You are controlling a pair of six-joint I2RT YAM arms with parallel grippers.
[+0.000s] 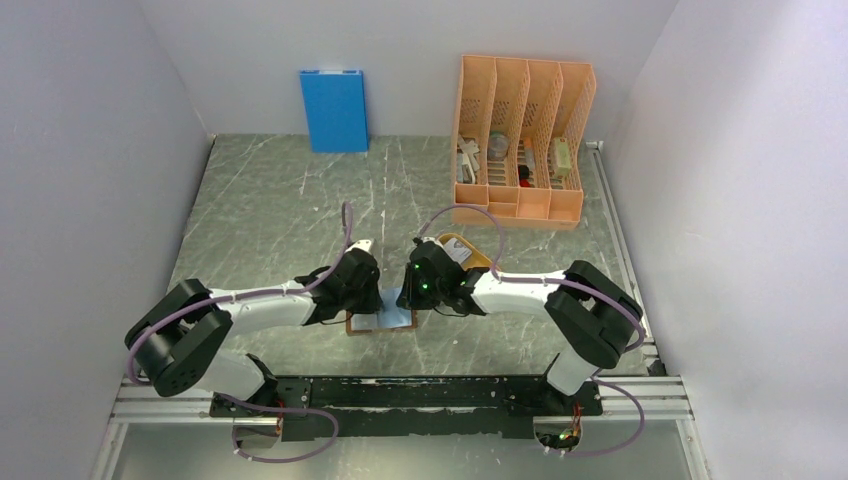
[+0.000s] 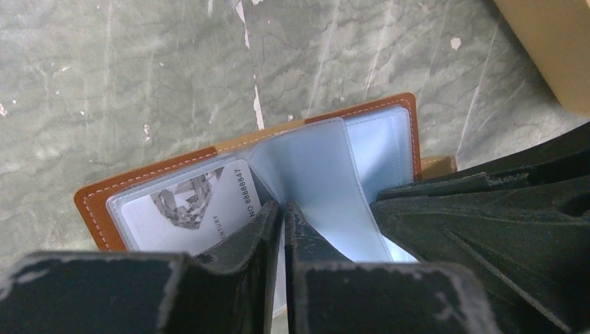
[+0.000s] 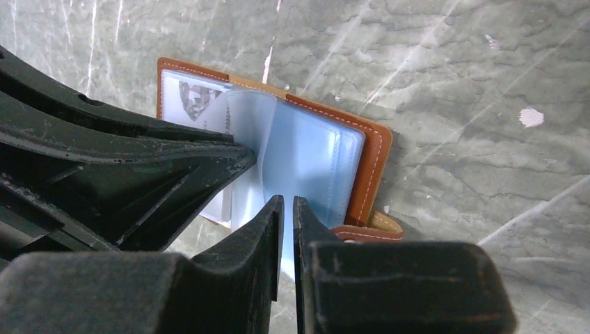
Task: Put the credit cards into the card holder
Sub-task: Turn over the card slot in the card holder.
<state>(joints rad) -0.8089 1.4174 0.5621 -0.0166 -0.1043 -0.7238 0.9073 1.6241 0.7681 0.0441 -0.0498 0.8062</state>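
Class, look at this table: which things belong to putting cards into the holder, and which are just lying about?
Belong to the job: card holder, credit card in its sleeve, left gripper, right gripper.
Lying about: blue box, orange file rack.

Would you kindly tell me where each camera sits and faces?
Top external: above and behind, looking down on the table; left arm and right arm show.
Left wrist: on that left arm, past its jaws, at the open card holder.
Right wrist: on the right arm, past its jaws, at that holder; both wrist views share it.
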